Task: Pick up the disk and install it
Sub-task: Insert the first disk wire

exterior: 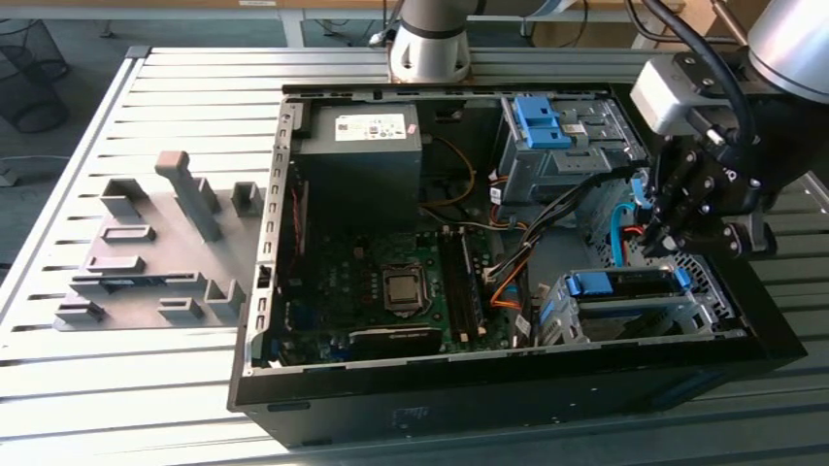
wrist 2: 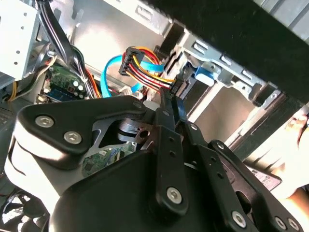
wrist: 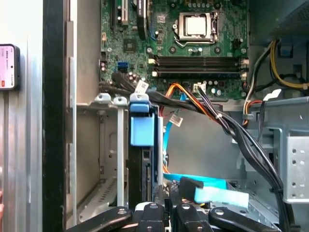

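Gripper [exterior: 677,231], a black linkage-type unit on the silver arm, hangs inside the open black computer case [exterior: 518,408] at the exterior view's right, just above the silver metal drive cage [exterior: 635,316]. In the second wrist view the black fingers [wrist 2: 170,126] lie close together with their tips clamped on a black cable connector [wrist 2: 176,88], into which red, yellow and black wires run; a flat light-blue ribbon cable [wrist 2: 112,71] loops beside it. The connector sits short of the end of the disk, at the mouth of the cage.

Disk with its blue plastic bracket [exterior: 624,282] is already seated in the drive cage at the case's near corner; in the first wrist view its blue bracket handle [wrist: 142,126] stands between the cage rails, just beside the gripper links.

A bare blue plastic bracket [exterior: 538,123] rests in the upper cage. The grey power-supply box [exterior: 363,146] and the green motherboard [exterior: 388,282] fill the remaining interior. A grey moulded fixture plate [exterior: 149,243] lies on the slatted table, well apart from the case.
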You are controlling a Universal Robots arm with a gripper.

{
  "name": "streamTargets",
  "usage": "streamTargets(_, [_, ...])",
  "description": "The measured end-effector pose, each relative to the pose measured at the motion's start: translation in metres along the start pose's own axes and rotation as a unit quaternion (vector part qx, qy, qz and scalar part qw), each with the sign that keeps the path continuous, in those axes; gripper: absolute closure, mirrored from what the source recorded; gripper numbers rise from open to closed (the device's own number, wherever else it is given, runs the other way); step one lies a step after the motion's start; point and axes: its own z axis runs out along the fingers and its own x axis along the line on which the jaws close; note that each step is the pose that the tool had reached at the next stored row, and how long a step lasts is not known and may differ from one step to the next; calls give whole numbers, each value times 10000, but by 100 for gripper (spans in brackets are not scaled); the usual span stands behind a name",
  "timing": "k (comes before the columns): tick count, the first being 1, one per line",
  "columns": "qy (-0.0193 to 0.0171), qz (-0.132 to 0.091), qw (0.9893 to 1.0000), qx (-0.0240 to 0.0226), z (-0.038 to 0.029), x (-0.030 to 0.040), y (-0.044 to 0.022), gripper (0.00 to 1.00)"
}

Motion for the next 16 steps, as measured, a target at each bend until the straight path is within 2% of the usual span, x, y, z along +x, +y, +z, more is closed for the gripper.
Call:
streamTargets(5, [-1, 0, 10000, 7, 19, 70, 35, 84])
streamTargets(9, [-18, -1, 10000, 18, 52, 74, 38, 84])
streamTargets(16, [-19, 1, 10000, 31, 97, 87, 47, 84])
